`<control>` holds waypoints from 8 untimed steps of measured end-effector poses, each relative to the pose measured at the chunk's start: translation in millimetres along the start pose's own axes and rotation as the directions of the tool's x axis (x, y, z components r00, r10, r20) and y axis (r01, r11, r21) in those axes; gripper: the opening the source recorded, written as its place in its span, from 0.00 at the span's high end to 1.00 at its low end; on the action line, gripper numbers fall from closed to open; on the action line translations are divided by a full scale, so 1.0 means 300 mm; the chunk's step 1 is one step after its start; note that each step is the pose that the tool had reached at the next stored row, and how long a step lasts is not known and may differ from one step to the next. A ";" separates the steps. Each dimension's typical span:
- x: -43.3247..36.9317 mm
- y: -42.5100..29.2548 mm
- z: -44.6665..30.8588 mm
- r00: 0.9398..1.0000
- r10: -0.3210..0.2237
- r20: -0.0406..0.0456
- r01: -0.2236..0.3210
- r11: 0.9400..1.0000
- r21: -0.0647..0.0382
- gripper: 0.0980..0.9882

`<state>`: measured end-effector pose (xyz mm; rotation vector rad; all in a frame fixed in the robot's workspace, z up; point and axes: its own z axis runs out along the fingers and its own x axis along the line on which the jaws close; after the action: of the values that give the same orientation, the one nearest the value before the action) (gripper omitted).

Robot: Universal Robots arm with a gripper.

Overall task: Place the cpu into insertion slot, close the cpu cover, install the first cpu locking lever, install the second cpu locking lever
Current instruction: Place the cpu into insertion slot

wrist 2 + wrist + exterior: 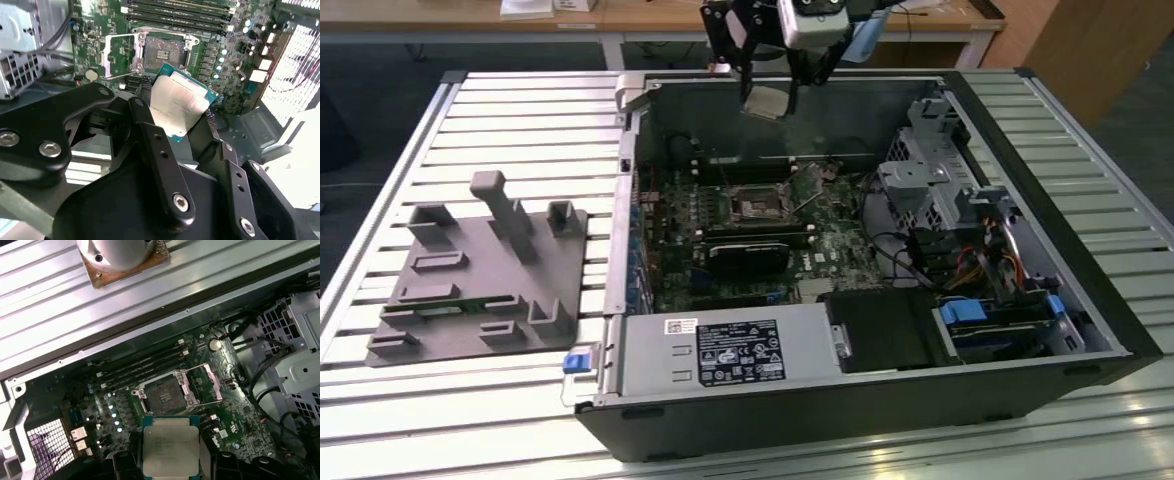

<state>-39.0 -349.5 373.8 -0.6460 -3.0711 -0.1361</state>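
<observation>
Silver power-supply box (720, 352) nearest in exterior view, inside open black computer case (854, 415); black gripper (774, 88) at far wall, clamped on small silver-topped square cpu (766, 103), well above square black insertion slot (754, 203). Second wrist view: fingers (141, 120) pinching cpu (179, 105) edges; thin silvery cpu cover (117, 55) flipped open beside insertion slot (162, 50). First wrist view: cpu (169, 445) apart from bare insertion slot (162, 396).

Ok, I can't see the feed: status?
Pincer shut on cpu, above the board. Slot empty, cover open. Nothing in the way.
</observation>
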 end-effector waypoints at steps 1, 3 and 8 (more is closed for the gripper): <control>0.000 0.000 0.000 1.000 0.015 0.001 -0.015 1.000 0.000 0.50; 0.000 0.000 0.001 0.999 0.044 0.004 -0.044 0.999 0.000 0.50; 0.000 0.000 0.002 0.993 0.119 0.012 -0.119 0.993 0.000 0.50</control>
<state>-38.9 -349.5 373.2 -0.8300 -3.0329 -0.1311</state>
